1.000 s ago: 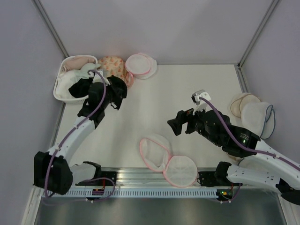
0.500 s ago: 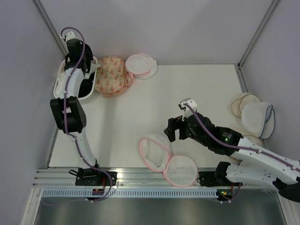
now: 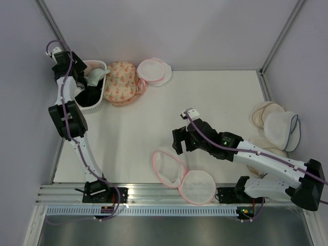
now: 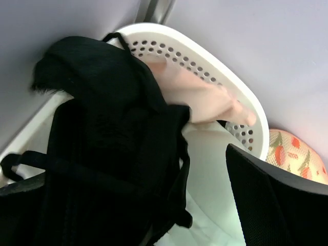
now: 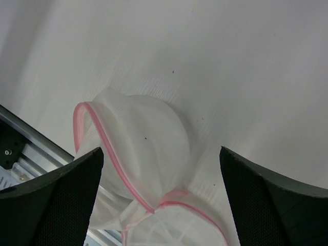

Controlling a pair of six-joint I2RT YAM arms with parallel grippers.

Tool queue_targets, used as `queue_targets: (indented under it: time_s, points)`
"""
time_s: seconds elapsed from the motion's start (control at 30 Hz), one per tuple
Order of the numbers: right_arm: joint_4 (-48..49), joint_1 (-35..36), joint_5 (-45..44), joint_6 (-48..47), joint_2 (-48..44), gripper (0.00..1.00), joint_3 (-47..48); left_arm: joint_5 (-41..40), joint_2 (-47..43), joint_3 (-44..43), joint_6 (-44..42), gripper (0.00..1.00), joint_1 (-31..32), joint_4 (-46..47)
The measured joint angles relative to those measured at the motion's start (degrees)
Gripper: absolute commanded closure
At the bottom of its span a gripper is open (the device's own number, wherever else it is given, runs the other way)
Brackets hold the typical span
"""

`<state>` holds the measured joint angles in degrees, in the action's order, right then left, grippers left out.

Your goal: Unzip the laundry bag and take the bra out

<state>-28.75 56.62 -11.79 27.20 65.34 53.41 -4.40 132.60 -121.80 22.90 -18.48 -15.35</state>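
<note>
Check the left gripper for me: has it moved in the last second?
Yes. In the top view the left gripper has swung left and away, from right of the white basket to over its far-left part.

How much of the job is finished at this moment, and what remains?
Done: the laundry bag lies unzipped at the near edge, its halves spread and looking empty, and the black bra lies in the white basket at the far left. In hand: nothing. The left claw hangs open over the bra, the right claw open over the bag. Left: seemingly only pulling the arms back.
</note>
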Motion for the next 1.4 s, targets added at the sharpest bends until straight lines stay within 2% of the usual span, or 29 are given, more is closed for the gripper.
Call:
queue_targets:
  time_s: [0.17,0.27,0.47,0.6,0.77,0.93,1.1,1.4]
  points:
    - [1.42,-0.39,-0.04,0.15,-0.33,0.02,-0.02,0.98,-3.52,4.48,2.29,0.0,0.98,-0.9]
    - [0.79,-0.35,-4.83,2.03,-1.84,0.02,-0.24,2.23,-10.08,11.06,3.5,0.0,2.23,-1.53]
    - [-10.38,-0.39,-22.82,14.4,-2.49,0.02,0.0,6.58,-32.87,27.3,5.46,0.0,8.57,-0.31]
    - [-17.09,-0.59,-27.89,23.82,-2.16,0.02,-1.92,9.42,-49.92,39.39,7.08,0.0,15.19,1.42]
    - [-19.78,-0.22,-25.9,32.68,-3.32,0.02,-12.33,11.1,-68.35,54.95,8.66,0.0,22.95,1.6]
    - [-20.85,1.73,-20.02,39.95,-12.44,0.02,-23.45,13.2,-79.49,65.07,10.03,0.0,28.28,-2.45]
    - [-21.4,4.2,-15.28,43.67,-17.66,0.02,-27.06,15.82,-87.12,69.2,11.19,0.0,31.15,-6.25]
    - [-19.87,10.54,-9.6,48.17,-16.06,0.02,-28.33,20.15,-95.8,70.86,12.44,0.0,31.47,-11.37]
